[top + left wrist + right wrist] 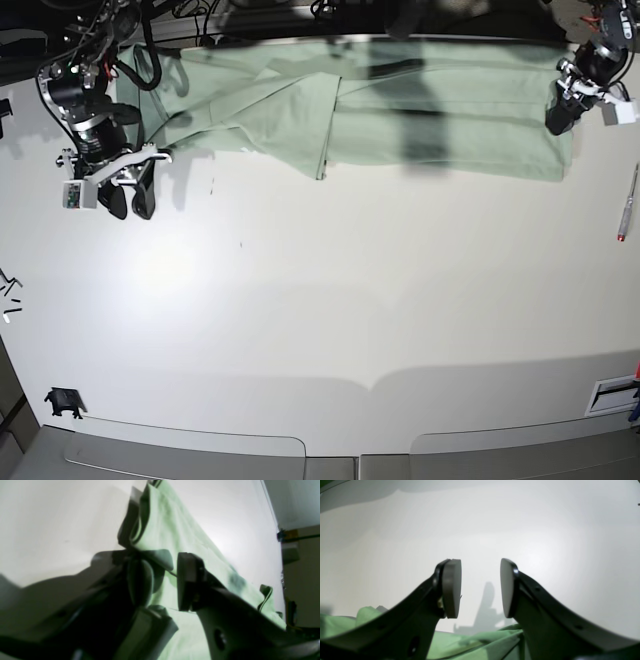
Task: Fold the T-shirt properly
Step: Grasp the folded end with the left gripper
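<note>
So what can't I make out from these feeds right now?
- T-shirt: far edge hidden under arm shadows, base view; collar and buttons too small.
- Left gripper: dark and blurred in the left wrist view; whether it pinches cloth is unclear.
- Right gripper: most of the shirt is cut off by the frame's bottom edge.

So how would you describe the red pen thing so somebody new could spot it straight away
Start at the white table and go to its right edge in the base view. Below the left gripper and the T-shirt lies a thin red pen-like tool, alone on bare surface, the only red item there.
</note>
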